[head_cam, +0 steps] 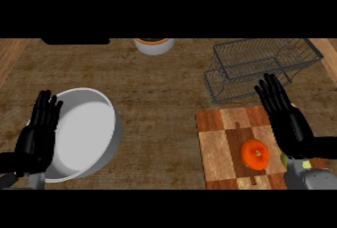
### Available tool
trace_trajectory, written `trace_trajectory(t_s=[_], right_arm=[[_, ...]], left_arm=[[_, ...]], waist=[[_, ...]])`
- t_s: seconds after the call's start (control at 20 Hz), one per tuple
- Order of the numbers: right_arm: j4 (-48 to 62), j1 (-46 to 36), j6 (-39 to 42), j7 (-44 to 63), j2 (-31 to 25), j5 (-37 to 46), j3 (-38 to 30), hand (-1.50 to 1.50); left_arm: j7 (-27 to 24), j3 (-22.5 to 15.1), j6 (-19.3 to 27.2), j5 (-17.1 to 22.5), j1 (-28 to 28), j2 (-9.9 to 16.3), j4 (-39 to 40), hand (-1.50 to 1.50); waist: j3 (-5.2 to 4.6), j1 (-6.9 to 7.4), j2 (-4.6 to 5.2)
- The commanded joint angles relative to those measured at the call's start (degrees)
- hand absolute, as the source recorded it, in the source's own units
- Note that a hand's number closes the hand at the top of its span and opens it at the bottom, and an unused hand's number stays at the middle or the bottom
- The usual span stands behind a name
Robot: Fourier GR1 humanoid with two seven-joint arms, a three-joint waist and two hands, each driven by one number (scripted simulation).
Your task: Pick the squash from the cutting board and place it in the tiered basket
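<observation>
Squash (255, 154) is sitting on the checkered cutting board (223, 147), toward its right side, orange and roundish, lying flat. Nothing has hold of it yet, so I'd say we're at the very start: the pick hasn't begun.

The right hand (284, 116) is just beside it, above the board's right edge, fingers straight and pointing up toward the basket, holding nothing. It looks close to the squash but not touching, as far as I can tell from this steep angle. The left hand (38, 131) is over at the left edge of the view, flat open and empty too, right next to the white bowl (99, 111). Looks like it's just parked there.

The tiered basket (263, 67) is a dark wire thing just past the far end of the board, so the carry is short.

Next move, my guess: the right hand needs to swing left over the squash, come down and curl round it. Being round, it might roll off sideways if nudged.
</observation>
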Motion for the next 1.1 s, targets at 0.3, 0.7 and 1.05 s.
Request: trace_trajectory(t_s=[0.3,0.7,1.05], right_arm=[[7.6,-3.3,8.9,-7.0,9.0,-31.4,-17.2,1.5],[23.2,-4.9,55.7,9.2,-13.0,-47.2,-12.1,-1.5],[25.4,-7.8,71.5,7.1,-30.9,-38.5,-22.1,-1.5]], left_arm=[[2.0,-4.0,2.2,-6.0,-4.8,-0.3,1.9,0.0],[7.0,-11.2,6.0,-13.0,-9.6,-3.5,2.7,0.0],[10.4,-11.8,6.6,-14.1,-11.7,-3.9,2.7,0.0]], waist=[[3.41,-4.26,-0.04],[0.48,0.82,-0.81],[0.36,0.14,-1.32]])
